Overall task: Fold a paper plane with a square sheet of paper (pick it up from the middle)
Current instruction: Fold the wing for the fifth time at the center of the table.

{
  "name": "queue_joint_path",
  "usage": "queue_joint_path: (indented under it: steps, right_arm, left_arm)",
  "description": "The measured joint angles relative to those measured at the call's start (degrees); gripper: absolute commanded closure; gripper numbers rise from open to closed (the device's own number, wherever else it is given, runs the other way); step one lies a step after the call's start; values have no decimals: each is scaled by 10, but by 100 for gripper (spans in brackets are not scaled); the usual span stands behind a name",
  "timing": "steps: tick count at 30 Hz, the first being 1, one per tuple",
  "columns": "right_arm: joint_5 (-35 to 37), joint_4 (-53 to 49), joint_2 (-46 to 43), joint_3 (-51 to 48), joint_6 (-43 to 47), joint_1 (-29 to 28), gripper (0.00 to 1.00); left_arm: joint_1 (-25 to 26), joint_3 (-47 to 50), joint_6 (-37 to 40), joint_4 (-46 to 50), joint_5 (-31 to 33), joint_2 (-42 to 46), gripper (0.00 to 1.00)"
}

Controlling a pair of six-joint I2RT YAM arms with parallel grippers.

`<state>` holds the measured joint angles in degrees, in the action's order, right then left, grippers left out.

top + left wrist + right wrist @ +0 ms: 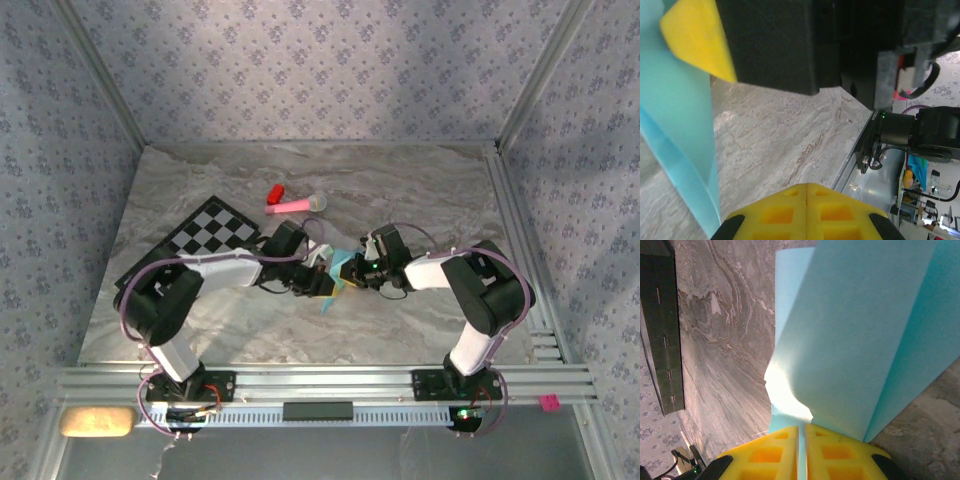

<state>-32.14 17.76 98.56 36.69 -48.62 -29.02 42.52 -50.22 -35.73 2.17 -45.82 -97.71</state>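
The right gripper (801, 435) is clamped on the sheet of paper (855, 330): in its wrist view a thin strip of light blue runs down between the two yellow fingers, and the sheet rises from them in broad folded panels, one edge catching bright light. The left gripper (806, 192) has its yellow pads pressed together with no paper visible between them; the blue sheet hangs just beside it on the left of its wrist view, and a yellow fingertip (700, 40) on the black body of the right gripper lies against that paper higher up. From above, the two grippers meet tip to tip near the middle of the table (400, 320), and the paper shows as a small blue patch between them, down at the tabletop. Both arms reach inward from their bases at the near edge, elbows bent outward, with purple cables looping along them. Behind the left arm a black-and-white checkered mat (205, 240) lies flat and turned at an angle, its near corner hidden by the arm. Farther back, well apart from the grippers, sit a pink stick toy (295, 205) with a grey head and, just beside its end, a small red object (274, 191). The tabletop has a grey marble pattern, aluminium rails (320, 385) frame it along the near and right sides, and walls papered in a pale floral print (320, 70) close in the space.
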Motion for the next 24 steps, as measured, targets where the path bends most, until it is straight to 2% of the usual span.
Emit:
queue_joint_path:
  steps: [8,24]
  right_arm:
    - [0,0,0,0,0,0,87]
    - [0,0,0,0,0,0,87]
  left_arm:
    - [17,-33,21,38,24,-56,94]
    - [17,-16,38,47,68,-74,94]
